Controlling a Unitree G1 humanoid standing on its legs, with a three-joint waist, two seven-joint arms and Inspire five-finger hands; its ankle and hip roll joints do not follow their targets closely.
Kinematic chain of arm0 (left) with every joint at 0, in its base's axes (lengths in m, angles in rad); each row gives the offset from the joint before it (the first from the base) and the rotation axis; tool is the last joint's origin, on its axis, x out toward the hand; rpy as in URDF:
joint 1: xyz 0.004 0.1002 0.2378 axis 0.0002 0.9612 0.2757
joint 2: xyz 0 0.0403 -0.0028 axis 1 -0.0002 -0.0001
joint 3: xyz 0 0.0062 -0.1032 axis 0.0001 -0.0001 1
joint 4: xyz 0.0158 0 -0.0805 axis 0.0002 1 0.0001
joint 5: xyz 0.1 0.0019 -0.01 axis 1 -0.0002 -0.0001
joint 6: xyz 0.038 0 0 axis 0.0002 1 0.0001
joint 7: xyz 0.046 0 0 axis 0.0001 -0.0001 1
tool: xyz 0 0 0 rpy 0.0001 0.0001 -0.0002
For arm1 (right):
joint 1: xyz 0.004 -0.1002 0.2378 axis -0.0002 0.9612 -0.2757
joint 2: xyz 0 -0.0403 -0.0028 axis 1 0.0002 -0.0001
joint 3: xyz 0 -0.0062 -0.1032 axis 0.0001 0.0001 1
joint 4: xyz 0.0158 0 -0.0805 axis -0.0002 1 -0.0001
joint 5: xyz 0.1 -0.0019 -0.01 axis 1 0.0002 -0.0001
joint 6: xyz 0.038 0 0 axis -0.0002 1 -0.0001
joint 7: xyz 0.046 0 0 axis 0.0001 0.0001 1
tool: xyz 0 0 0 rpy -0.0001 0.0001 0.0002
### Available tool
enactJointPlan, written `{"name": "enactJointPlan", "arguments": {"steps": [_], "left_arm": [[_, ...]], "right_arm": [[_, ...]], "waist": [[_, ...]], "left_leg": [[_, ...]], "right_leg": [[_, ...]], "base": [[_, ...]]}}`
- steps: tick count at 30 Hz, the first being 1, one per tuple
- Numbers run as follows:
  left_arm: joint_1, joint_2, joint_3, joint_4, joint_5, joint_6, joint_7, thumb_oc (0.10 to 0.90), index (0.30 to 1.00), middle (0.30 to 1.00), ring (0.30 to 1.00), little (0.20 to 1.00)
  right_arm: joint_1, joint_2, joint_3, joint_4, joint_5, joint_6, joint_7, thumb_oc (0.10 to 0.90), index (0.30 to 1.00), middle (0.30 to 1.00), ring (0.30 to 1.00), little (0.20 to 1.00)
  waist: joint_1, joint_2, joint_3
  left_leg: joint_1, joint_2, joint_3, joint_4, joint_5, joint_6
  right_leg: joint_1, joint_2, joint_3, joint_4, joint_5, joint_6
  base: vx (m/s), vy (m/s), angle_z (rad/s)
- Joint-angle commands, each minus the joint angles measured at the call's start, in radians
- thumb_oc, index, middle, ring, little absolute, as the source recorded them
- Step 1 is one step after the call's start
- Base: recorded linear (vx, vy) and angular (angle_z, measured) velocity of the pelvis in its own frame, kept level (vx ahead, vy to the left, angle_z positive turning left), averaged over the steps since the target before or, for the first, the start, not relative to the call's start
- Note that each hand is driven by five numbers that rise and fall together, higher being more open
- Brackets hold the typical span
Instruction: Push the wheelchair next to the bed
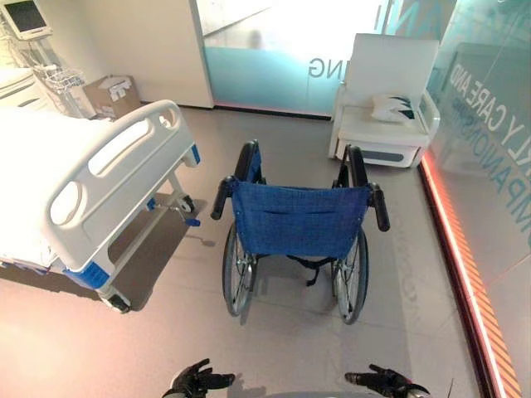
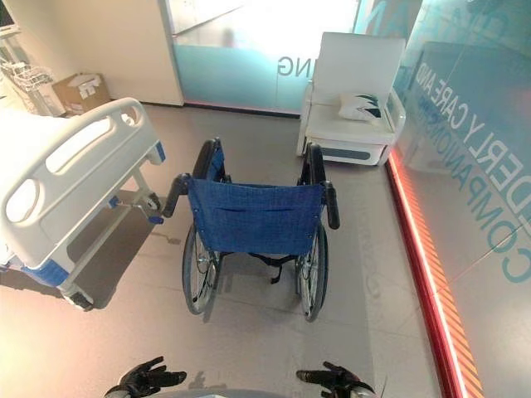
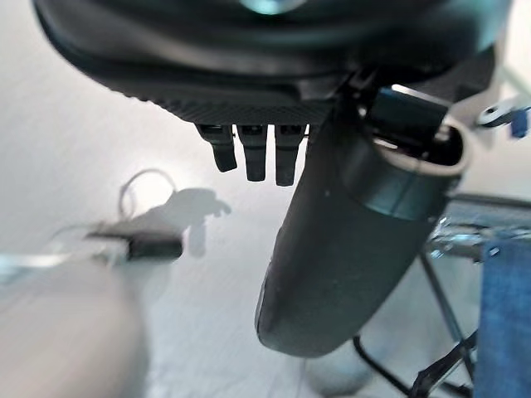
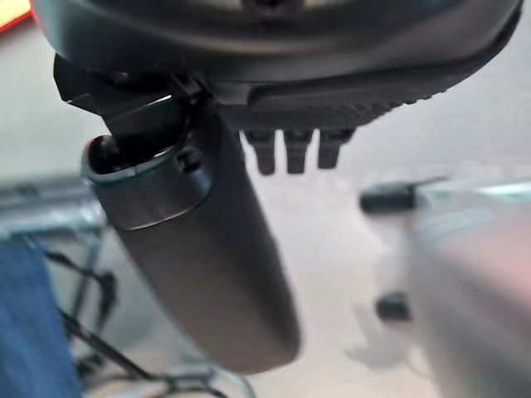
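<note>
A wheelchair (image 1: 299, 220) with a blue fabric back and black push handles stands on the floor ahead of me, its back towards me. The hospital bed (image 1: 99, 178), white with blue corner trim, is to its left, with a gap of floor between them. My left hand (image 1: 197, 381) is low at the near edge, fingers straight and spread, well short of the left push handle (image 1: 222, 197). My right hand (image 1: 383, 381) is level with it on the right, also open, short of the right push handle (image 1: 379, 207). Both hands hold nothing.
A white armchair (image 1: 383, 104) with a cushion stands beyond the wheelchair at the back right. A glass wall with an orange floor strip (image 1: 465, 265) runs along the right. A cardboard box (image 1: 112, 93) and a medical monitor stand (image 1: 29, 33) are at the back left.
</note>
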Motion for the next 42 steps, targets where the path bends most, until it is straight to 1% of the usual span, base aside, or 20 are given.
{"name": "enactJointPlan", "arguments": {"steps": [1, 4, 5, 10, 11, 13, 14, 16, 19, 20, 21, 23, 24, 26, 31, 34, 35, 37, 39, 42], "left_arm": [[-0.117, 0.03, 0.031, -0.008, 0.004, -0.053, 0.045, 0.8, 0.9, 0.9, 0.9, 0.9], [-0.133, 0.06, 0.042, -0.032, 0.032, -0.036, 0.07, 0.8, 0.9, 0.9, 0.9, 0.9], [-0.141, 0.085, 0.049, -0.034, 0.05, -0.021, 0.073, 0.8, 0.9, 0.9, 0.9, 0.9], [-0.177, 0.152, 0.045, -0.011, 0.098, 0.028, 0.111, 0.8, 0.9, 0.9, 0.9, 0.9], [-0.213, 0.207, 0.042, 0.008, 0.102, 0.056, 0.143, 0.8, 0.9, 0.9, 0.9, 0.9], [-0.237, 0.245, 0.038, 0.015, 0.086, 0.058, 0.167, 0.8, 0.9, 0.9, 0.9, 0.9], [-0.263, 0.287, 0.038, 0.021, 0.063, 0.066, 0.169, 0.8, 0.9, 0.9, 0.9, 0.9], [-0.3, 0.341, 0.035, 0.025, 0.038, 0.071, 0.182, 0.8, 0.9, 0.9, 0.9, 0.9], [-0.389, 0.456, 0.038, 0.016, -0.014, 0.065, 0.223, 0.8, 0.9, 0.9, 0.9, 0.9], [-0.392, 0.459, 0.039, 0.016, -0.016, 0.061, 0.226, 0.8, 0.9, 0.9, 0.9, 0.9], [-0.432, 0.504, 0.047, -0.01, -0.046, 0.074, 0.24, 0.8, 0.9, 0.9, 0.9, 0.9], [-0.461, 0.544, 0.064, -0.052, -0.09, 0.071, 0.256, 0.8, 0.9, 0.9, 0.9, 0.9], [-0.461, 0.545, 0.065, -0.054, -0.091, 0.073, 0.256, 0.8, 0.9, 0.9, 0.9, 0.9], [-0.493, 0.585, 0.093, -0.14, -0.151, 0.065, 0.29, 0.8, 0.9, 0.9, 0.9, 0.9], [-0.554, 0.624, 0.099, -0.294, -0.211, 0.021, 0.348, 0.8, 0.9, 0.9, 0.9, 0.9], [-0.588, 0.637, 0.09, -0.356, -0.24, -0.005, 0.36, 0.8, 0.9, 0.9, 0.9, 0.9], [-0.612, 0.639, 0.083, -0.394, -0.278, -0.037, 0.355, 0.8, 0.9, 0.9, 0.9, 0.9], [-0.635, 0.629, 0.082, -0.457, -0.342, -0.087, 0.3, 0.8, 0.9, 0.9, 0.9, 0.9], [-0.645, 0.606, 0.088, -0.528, -0.397, -0.109, 0.243, 0.8, 0.9, 0.9, 0.9, 0.9], [-0.639, 0.556, 0.104, -0.665, -0.46, -0.107, 0.127, 0.8, 0.9, 0.9, 0.9, 0.9]], "right_arm": [[-0.086, -0.083, -0.05, -0.022, 0.027, -0.059, -0.04, 0.8, 0.9, 0.9, 0.9, 0.9], [-0.11, -0.133, -0.065, -0.032, -0.023, -0.06, -0.057, 0.8, 0.9, 0.9, 0.9, 0.9], [-0.127, -0.169, -0.068, -0.032, -0.054, -0.051, -0.055, 0.8, 0.9, 0.9, 0.9, 0.9], [-0.18, -0.263, -0.059, -0.028, -0.103, -0.013, -0.06, 0.8, 0.9, 0.9, 0.9, 0.9], [-0.213, -0.32, -0.047, -0.018, -0.137, 0.0, -0.079, 0.8, 0.9, 0.9, 0.9, 0.9], [-0.24, -0.357, -0.037, -0.012, -0.148, 0.002, -0.092, 0.8, 0.9, 0.9, 0.9, 0.9], [-0.261, -0.388, -0.026, -0.013, -0.146, 0.003, -0.109, 0.8, 0.9, 0.9, 0.9, 0.9], [-0.292, -0.429, -0.013, -0.022, -0.157, -0.006, -0.173, 0.8, 0.9, 0.9, 0.9, 0.9], [-0.39, -0.517, -0.003, -0.052, -0.077, 0.007, -0.296, 0.8, 0.9, 0.9, 0.9, 0.9], [-0.394, -0.519, -0.002, -0.052, -0.074, 0.007, -0.299, 0.8, 0.9, 0.9, 0.9, 0.9], [-0.438, -0.55, 0.001, -0.077, -0.057, 0.011, -0.335, 0.8, 0.9, 0.9, 0.9, 0.9], [-0.474, -0.581, 0.002, -0.121, -0.029, -0.002, -0.373, 0.8, 0.9, 0.9, 0.9, 0.9], [-0.475, -0.58, 0.002, -0.122, -0.029, -0.001, -0.374, 0.8, 0.9, 0.9, 0.9, 0.9], [-0.517, -0.615, 0.009, -0.216, -0.013, -0.002, -0.421, 0.8, 0.9, 0.9, 0.9, 0.9], [-0.587, -0.649, 0.039, -0.381, 0.011, 0.002, -0.493, 0.8, 0.9, 0.9, 0.9, 0.9], [-0.614, -0.655, 0.055, -0.452, 0.027, -0.018, -0.516, 0.8, 0.9, 0.9, 0.9, 0.9], [-0.636, -0.656, 0.061, -0.498, 0.038, -0.031, -0.526, 0.8, 0.9, 0.9, 0.9, 0.9], [-0.659, -0.649, 0.06, -0.557, 0.05, -0.059, -0.53, 0.8, 0.9, 0.9, 0.9, 0.9], [-0.662, -0.636, 0.05, -0.618, 0.053, -0.07, -0.533, 0.8, 0.9, 0.9, 0.9, 0.9], [-0.657, -0.601, 0.029, -0.718, 0.063, -0.091, -0.501, 0.8, 0.9, 0.9, 0.9, 0.9]], "waist": [[0.009, 0.004, -0.002], [0.014, 0.002, -0.005], [0.017, 0.002, -0.006], [0.021, -0.001, -0.008], [0.018, -0.001, -0.009], [0.017, 0.0, -0.008], [0.016, 0.001, -0.008], [0.015, 0.001, -0.008], [0.012, 0.001, -0.004], [0.011, 0.001, -0.002], [0.011, 0.002, -0.001], [0.01, 0.002, 0.0], [0.009, 0.002, 0.001], [0.009, 0.002, 0.004], [0.005, 0.002, 0.009], [0.003, 0.003, 0.011], [0.001, 0.003, 0.012], [0.001, 0.004, 0.011], [0.001, 0.004, 0.012], [0.003, 0.004, 0.012]], "left_leg": [[0.023, -0.076, 0.024, 0.011, -0.074, 0.035], [0.016, -0.076, 0.024, 0.011, -0.07, 0.034], [0.014, -0.076, 0.026, 0.011, -0.069, 0.033], [0.011, -0.075, 0.03, 0.011, -0.068, 0.033], [0.012, -0.073, 0.034, 0.011, -0.068, 0.032], [0.012, -0.073, 0.036, 0.011, -0.068, 0.032], [0.012, -0.073, 0.037, 0.011, -0.067, 0.032], [0.012, -0.074, 0.039, 0.011, -0.066, 0.032], [0.012, -0.074, 0.045, 0.011, -0.067, 0.026], [0.012, -0.074, 0.045, 0.011, -0.067, 0.026], [0.012, -0.075, 0.045, 0.011, -0.067, 0.024], [0.012, -0.076, 0.042, 0.011, -0.067, 0.021], [0.012, -0.076, 0.042, 0.011, -0.067, 0.021], [0.01, -0.077, 0.04, 0.011, -0.066, 0.018], [0.01, -0.079, 0.036, 0.011, -0.067, 0.015], [0.012, -0.078, 0.036, 0.011, -0.068, 0.014], [0.013, -0.079, 0.037, 0.011, -0.07, 0.014], [0.015, -0.08, 0.036, 0.011, -0.073, 0.014], [0.017, -0.08, 0.035, 0.011, -0.074, 0.015], [0.017, -0.078, 0.032, 0.011, -0.077, 0.016]], "right_leg": [[-0.045, 0.057, -0.014, 0.027, 0.071, -0.023], [-0.048, 0.056, -0.017, 0.025, 0.075, -0.022], [-0.05, 0.055, -0.019, 0.026, 0.075, -0.022], [-0.052, 0.054, -0.023, 0.025, 0.075, -0.022], [-0.051, 0.053, -0.025, 0.025, 0.076, -0.021], [-0.05, 0.052, -0.026, 0.025, 0.075, -0.02], [-0.051, 0.051, -0.026, 0.025, 0.076, -0.019], [-0.051, 0.05, -0.026, 0.024, 0.077, -0.016], [-0.049, 0.049, -0.028, 0.02, 0.081, -0.012], [-0.049, 0.049, -0.028, 0.02, 0.081, -0.012], [-0.047, 0.049, -0.027, 0.017, 0.081, -0.011], [-0.047, 0.05, -0.026, 0.016, 0.082, -0.01], [-0.047, 0.05, -0.026, 0.016, 0.082, -0.01], [-0.047, 0.049, -0.026, 0.015, 0.083, -0.009], [-0.045, 0.049, -0.025, 0.013, 0.082, -0.009], [-0.042, 0.048, -0.027, 0.012, 0.08, -0.009], [-0.04, 0.047, -0.026, 0.011, 0.079, -0.009], [-0.037, 0.047, -0.027, 0.009, 0.076, -0.01], [-0.035, 0.047, -0.027, 0.009, 0.075, -0.011], [-0.033, 0.046, -0.028, 0.008, 0.072, -0.012]], "base": [[0.0, 0.0, 0.0], [0.0, 0.0, 0.0], [0.0, 0.0, 0.0], [0.0, 0.0, 0.0], [0.0, 0.0, 0.0], [0.0, 0.0, 0.0], [0.0, 0.0, 0.0], [0.0, 0.0, 0.0], [0.0, 0.0, 0.0], [0.02, -0.002, -0.04], [0.02, -0.001, -0.03], [0.0, 0.0, 0.0], [0.0, 0.0, 0.0], [0.0, 0.0, 0.0], [0.0, 0.0, 0.0], [0.0, 0.0, 0.0], [0.0, 0.0, 0.0], [0.0, 0.0, 0.0], [0.0, 0.0, 0.0], [0.0, 0.0, 0.0]]}}
